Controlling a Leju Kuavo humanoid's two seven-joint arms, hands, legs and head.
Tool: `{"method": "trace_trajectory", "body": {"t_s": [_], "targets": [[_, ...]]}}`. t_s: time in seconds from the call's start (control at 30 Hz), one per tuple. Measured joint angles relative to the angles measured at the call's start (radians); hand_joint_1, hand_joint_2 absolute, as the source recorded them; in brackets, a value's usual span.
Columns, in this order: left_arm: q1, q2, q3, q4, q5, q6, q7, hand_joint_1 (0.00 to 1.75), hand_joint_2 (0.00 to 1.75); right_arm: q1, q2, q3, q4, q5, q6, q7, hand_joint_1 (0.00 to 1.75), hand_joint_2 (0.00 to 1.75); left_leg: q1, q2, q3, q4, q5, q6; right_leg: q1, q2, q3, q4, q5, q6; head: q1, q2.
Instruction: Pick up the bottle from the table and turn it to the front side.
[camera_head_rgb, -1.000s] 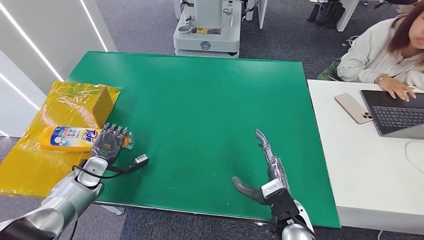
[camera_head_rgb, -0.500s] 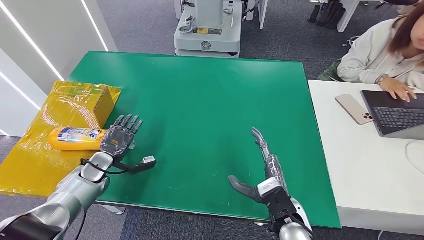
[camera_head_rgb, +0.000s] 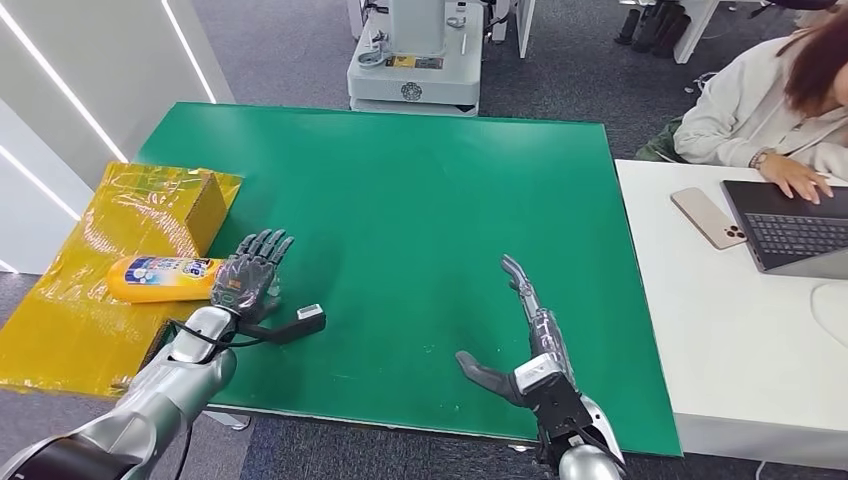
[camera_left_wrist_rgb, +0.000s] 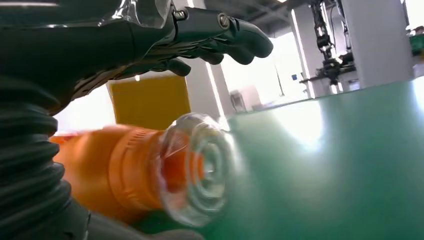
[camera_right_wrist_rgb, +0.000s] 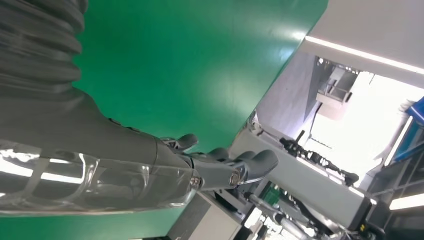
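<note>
The orange bottle (camera_head_rgb: 165, 279) lies on its side at the green table's (camera_head_rgb: 420, 200) left edge, beside a yellow box (camera_head_rgb: 195, 210). The left hand (camera_head_rgb: 250, 275) hovers just beside its cap, fingers spread, holding nothing. The right hand (camera_head_rgb: 525, 330) rests open, well apart.

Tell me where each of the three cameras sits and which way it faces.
Head view: high on the body, looking down at the green table; both arms, left robot hand and right robot hand show.
Left wrist view: behind the left robot hand, facing the orange bottle's cap end.
Right wrist view: behind the right robot hand, across bare table.
Shared: bottle, head and left wrist.
</note>
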Motion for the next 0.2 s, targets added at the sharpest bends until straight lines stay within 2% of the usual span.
{"method": "trace_trajectory", "body": {"t_s": [0.1,0.13,0.2], "targets": [[0.075,-0.052,0.074,-0.102,0.322,-0.009,-0.222,0.00,1.75,0.008,0.000,-0.001,0.004,-0.037,-0.008,-0.020,0.00,1.75,0.000,0.000,-0.001,0.000,0.000,0.000,0.000,0.000,0.000,-0.001,0.000,0.000,0.000,0.000],[0.105,-0.073,0.091,-0.155,0.425,-0.015,-0.271,0.00,1.75,0.011,0.000,-0.002,0.007,-0.057,-0.014,-0.031,0.00,1.75,0.000,0.000,-0.001,0.000,0.000,0.000,0.000,0.000,0.000,-0.001,0.000,0.000,0.000,0.000],[0.154,-0.102,0.103,-0.247,0.550,-0.022,-0.312,0.00,1.75,0.017,0.000,-0.003,0.012,-0.090,-0.025,-0.049,0.00,1.75,0.000,0.000,-0.001,0.000,-0.001,0.001,0.000,0.001,0.000,-0.002,0.000,0.000,0.000,0.000]]}}
